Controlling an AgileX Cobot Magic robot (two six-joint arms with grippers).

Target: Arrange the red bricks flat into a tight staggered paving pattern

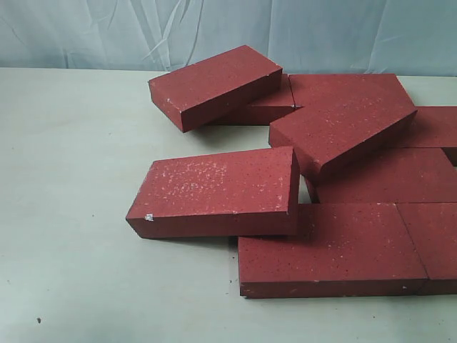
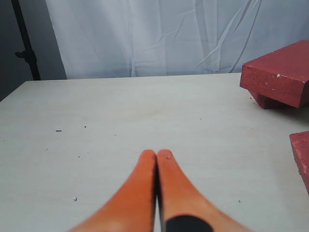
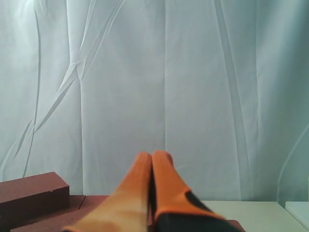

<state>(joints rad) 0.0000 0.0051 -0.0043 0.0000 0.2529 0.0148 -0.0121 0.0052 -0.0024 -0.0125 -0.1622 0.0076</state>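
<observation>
Sorting looks barely begun: the red bricks [image 1: 335,179] sit in a loose heap filling the right half of the exterior frame, and neither arm shows there. Several lie flat on the desk [image 1: 71,200] along the lower right and right edge, side by side in rough rows. Three more rest tilted on top. The near brick [image 1: 218,189], at the centre of the frame, seems to have its left end down on the desk and its right end propped on the flat brick [image 1: 328,246] below it. The far brick [image 1: 214,84], at upper middle, leans on another. The skewed brick [image 1: 343,121], at upper right, lies crooked across the flat ones.

The left pincer [image 2: 156,153] is clenched, its orange fingers pressed together with nothing between them, over bare desk with bricks off to one side. The right pincer [image 3: 153,154] is likewise clenched and empty, aimed at the pale curtain [image 3: 203,72] with brick tops just beneath it.

My judgement is that the step in hand is choosing and approaching a first loose brick. The near brick seems the likeliest choice, as it is the most exposed. The next move calls for opening a pincer wide, or else nudging with it closed. The brick must then come off its prop and lie flat, with its end offset from the seam of the neighbouring row.
</observation>
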